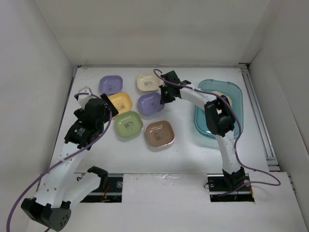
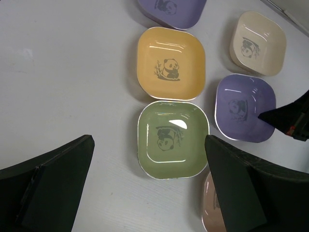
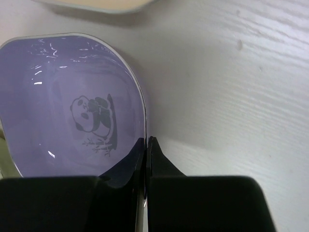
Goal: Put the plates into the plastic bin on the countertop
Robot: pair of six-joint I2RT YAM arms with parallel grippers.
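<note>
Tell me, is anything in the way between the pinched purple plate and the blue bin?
Nothing visible. Bare countertop lies between the purple plate held by the right gripper and the plastic bin.

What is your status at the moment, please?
Right hand shut on purple plate, at rim. Left hand open over green plate. Nothing lying between purple plate and bin.

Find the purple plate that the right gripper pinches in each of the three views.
Top external: purple plate at centre, right of the yellow plate.
Left wrist: plate at right, beside the green plate.
Right wrist: plate fills the left, rim in the right gripper.
Shared landmark: the cream plate just beyond it.
</note>
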